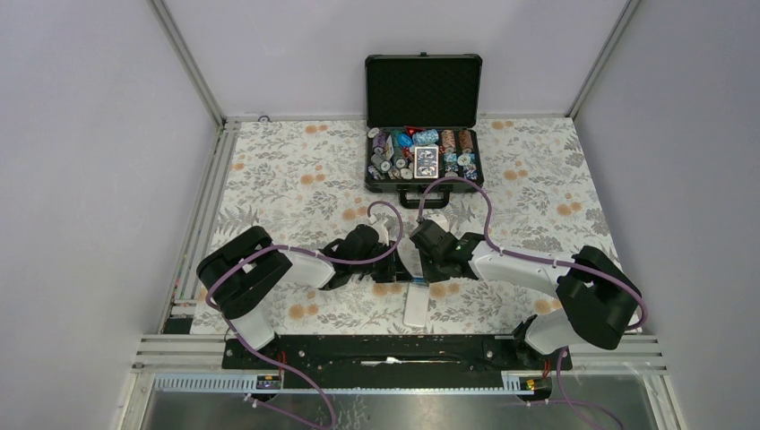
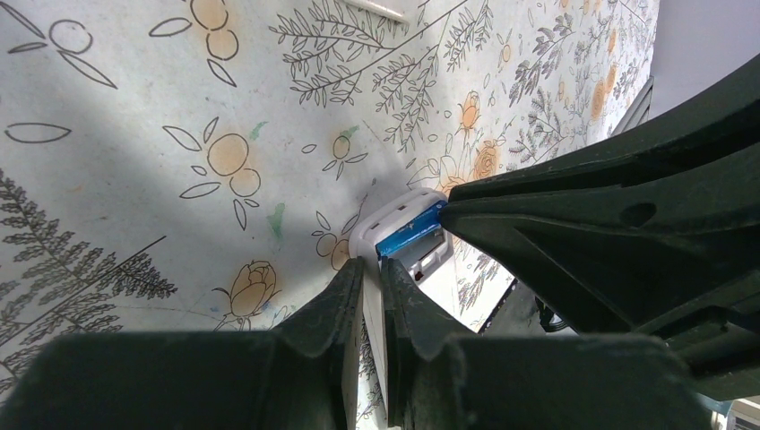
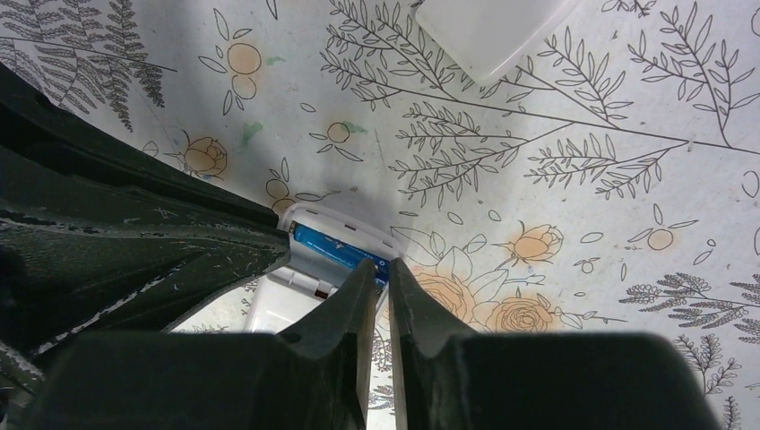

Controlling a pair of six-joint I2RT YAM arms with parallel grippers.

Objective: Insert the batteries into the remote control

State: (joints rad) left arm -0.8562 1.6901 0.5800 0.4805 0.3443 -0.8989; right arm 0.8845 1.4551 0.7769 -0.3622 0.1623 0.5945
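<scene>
Left tool (image 2: 372, 267) clamped on white remote control (image 2: 394, 215); blue battery (image 2: 408, 238) seated; right tool (image 3: 383, 266) closed at the remote's battery end.

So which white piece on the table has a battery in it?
The remote control, with a blue battery showing in its open end; the other white piece, farther off, is plain.

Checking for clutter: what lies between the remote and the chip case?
A small white flat piece, perhaps the battery cover, lies on the cloth between the remote and the case. The top view shows it.
</scene>
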